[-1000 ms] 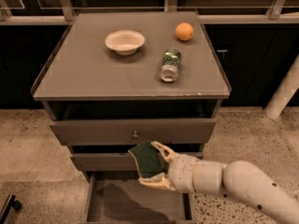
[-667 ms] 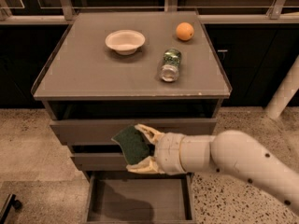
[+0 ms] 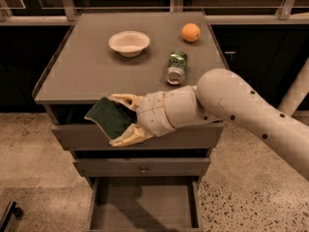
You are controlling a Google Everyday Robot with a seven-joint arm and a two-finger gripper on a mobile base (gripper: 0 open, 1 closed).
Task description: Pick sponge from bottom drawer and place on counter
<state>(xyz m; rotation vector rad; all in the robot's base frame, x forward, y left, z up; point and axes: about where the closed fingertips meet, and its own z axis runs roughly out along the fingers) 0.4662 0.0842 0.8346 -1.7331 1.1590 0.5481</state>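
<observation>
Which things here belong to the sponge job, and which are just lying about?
Job: sponge, gripped in the claw by the counter's front edge; open bottom drawer.
Lying about: bowl, orange, tipped-over can, all on the counter.

two-finger gripper clamping dark green sponge at flat grey counter front edge | near-left surface free | white bowl, green and silver can, orange fruit farther back

The gripper, held before the top drawer just under the counter's front edge, clamps the sponge — the sponge's right end lost inside its grip. The arm runs out of the right edge; the open bottom drawer is cut off below — front unseen.
</observation>
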